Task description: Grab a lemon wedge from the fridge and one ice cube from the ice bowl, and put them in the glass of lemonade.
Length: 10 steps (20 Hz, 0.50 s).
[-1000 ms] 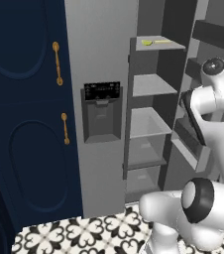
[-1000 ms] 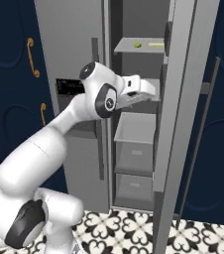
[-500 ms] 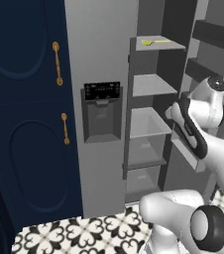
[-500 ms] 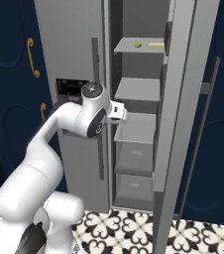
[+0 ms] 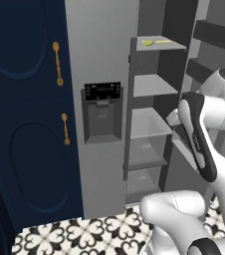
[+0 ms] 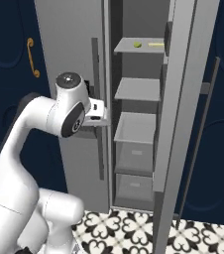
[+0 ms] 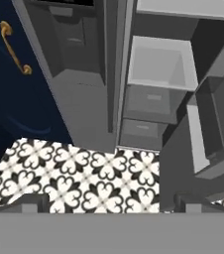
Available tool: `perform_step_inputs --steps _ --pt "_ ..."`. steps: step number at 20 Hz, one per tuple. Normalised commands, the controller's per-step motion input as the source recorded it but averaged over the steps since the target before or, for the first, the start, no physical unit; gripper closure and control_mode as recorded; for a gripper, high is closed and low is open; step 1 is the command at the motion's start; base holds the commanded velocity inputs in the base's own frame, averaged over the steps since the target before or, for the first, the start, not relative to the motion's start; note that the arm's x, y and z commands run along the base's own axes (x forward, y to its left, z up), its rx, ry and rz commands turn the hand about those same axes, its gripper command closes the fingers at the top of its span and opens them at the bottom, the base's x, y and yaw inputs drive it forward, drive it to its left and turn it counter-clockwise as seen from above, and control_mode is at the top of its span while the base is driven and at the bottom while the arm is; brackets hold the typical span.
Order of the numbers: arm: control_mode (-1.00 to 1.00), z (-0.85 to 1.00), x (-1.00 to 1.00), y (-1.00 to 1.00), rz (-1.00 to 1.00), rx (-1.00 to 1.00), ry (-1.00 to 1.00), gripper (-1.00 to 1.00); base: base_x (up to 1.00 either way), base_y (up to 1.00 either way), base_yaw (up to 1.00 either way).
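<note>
The grey steel fridge (image 5: pixel 100 55) stands in front of me with its right door (image 6: pixel 181 99) swung open. On the top shelf inside lies the small yellow-green lemon wedge (image 5: pixel 148 43) (image 6: pixel 138 44), beside a thin yellow strip (image 6: pixel 156 45). My gripper (image 7: pixel 112 206) is open and empty. It hangs in front of the fridge's closed left door (image 6: pixel 69 44), well below the top shelf. It points down at the lower drawers (image 7: pixel 151 101) and the floor. The ice cube, the ice bowl and the glass of lemonade are out of view.
Navy cabinets (image 5: pixel 25 124) with brass handles (image 5: pixel 57 62) flank the fridge on the left, and more navy panels (image 6: pixel 223 124) are on the right. Door bins (image 5: pixel 211 32) jut from the open door. Black-and-white patterned tiles (image 5: pixel 74 234) cover the floor.
The hand has swung away from the open right door, moving left and lower to hang in front of the closed door. The jaws stayed open. The lemon wedge has not moved.
</note>
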Motion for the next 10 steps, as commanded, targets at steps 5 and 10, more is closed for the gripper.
perform_step_inputs --steps 5,10 --pt "-1.00 -0.06 -0.55 0.27 0.00 0.00 -0.04 -1.00 0.00 0.00 0.00" --pt "-1.00 -0.06 -0.11 0.16 -0.01 -0.01 0.03 -1.00 0.00 0.00 0.00"
